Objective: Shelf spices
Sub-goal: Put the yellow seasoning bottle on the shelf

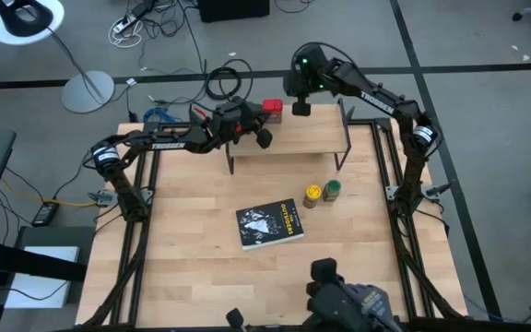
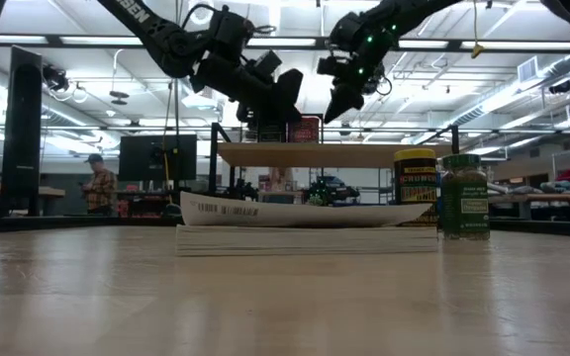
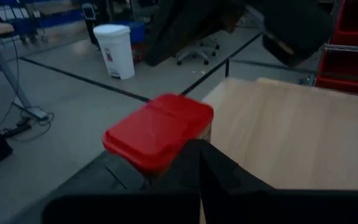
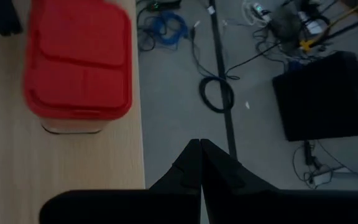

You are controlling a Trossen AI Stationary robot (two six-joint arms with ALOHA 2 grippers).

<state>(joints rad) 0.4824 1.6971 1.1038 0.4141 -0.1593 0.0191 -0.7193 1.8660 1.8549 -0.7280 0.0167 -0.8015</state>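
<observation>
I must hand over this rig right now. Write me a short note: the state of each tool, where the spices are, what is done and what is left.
Left tool: shut, empty, above the shelf, beside the red tin.
Right tool: shut, empty, over the shelf's back edge, on the tin's other side.
Done: the red tin stands on the shelf, at its back edge.
Left: the yellow-topped jar and the green-topped jar stand side by side on the table in front of the shelf, next to the black book. No other spices show clearly.
</observation>
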